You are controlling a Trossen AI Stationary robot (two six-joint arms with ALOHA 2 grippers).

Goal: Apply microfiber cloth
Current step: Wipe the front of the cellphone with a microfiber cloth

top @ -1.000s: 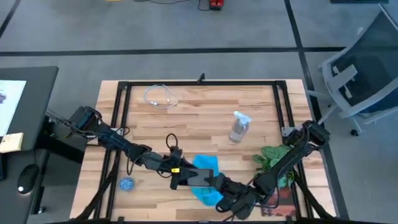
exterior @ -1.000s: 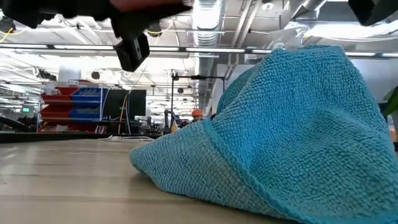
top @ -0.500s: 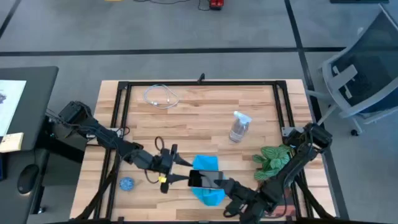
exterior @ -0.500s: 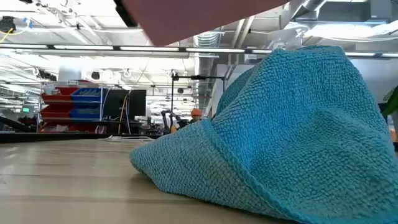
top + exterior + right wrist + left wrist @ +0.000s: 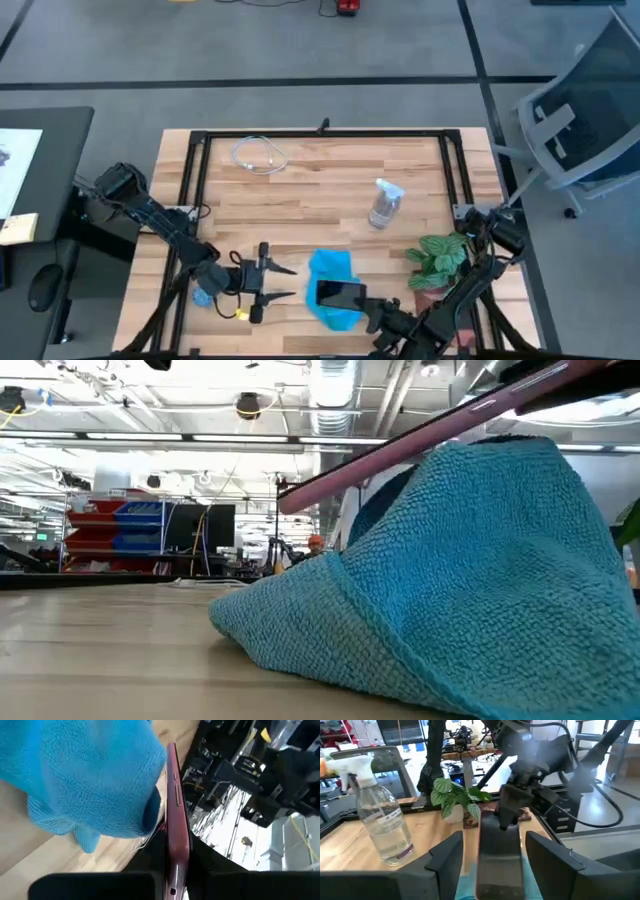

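— So, where is the microfiber cloth [image 5: 328, 266] now?

— Towards my side of the table from the spray bottle [image 5: 383, 203], heaped in a loose mound. My right gripper [image 5: 370, 308] is clamped on the end of the phone [image 5: 340, 295] and holds it slanted over the middle of the cloth. My left gripper [image 5: 290, 282] hangs beside the cloth, farther from the bottle again, fingers spread with nothing between them.

— How do you expect the cloth to handle?

— Light and limp, I judge. The looped weave should give my fingertips good purchase, but it will sag and trail from wherever I pinch it. I would take a raised fold or a free corner on the side facing my left gripper, not the flat middle (that part lies under the phone anyway). Nothing fragile in the cloth itself; the phone is the thing to be careful with.

— Any brand or writing?

— None I can read. The bottle has a band near its base, too faint to make out, and the phone's screen is dark.
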